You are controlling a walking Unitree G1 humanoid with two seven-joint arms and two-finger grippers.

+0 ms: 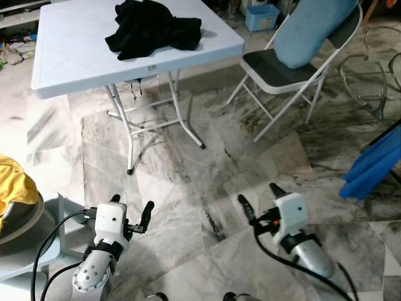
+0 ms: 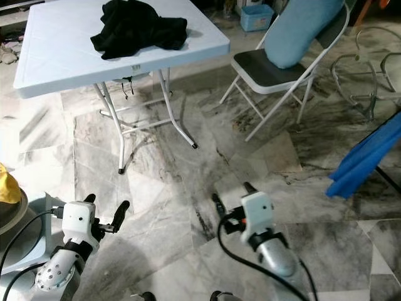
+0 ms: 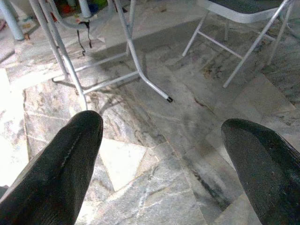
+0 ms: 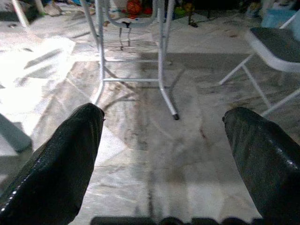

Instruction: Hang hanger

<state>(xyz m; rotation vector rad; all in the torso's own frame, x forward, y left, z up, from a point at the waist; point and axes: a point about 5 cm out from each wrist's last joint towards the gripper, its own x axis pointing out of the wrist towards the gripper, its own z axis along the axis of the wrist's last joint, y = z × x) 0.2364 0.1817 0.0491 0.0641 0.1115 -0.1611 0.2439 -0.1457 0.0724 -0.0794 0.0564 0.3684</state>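
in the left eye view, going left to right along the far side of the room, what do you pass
white folding table with the black garment on it → folding chair holding a light blue cushion → blue cloth at the right edge

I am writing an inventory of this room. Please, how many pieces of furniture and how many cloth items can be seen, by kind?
Pale blue folding tables: 1
White folding chairs with dark seat: 1
Black crumpled garments: 1
Light blue cushions: 1
Bright blue cloths: 1
Yellow cloths: 1
Total: 6

Dim, uneven indoor light, glare on marble floor [image 4: 42, 61], wrist views soft.
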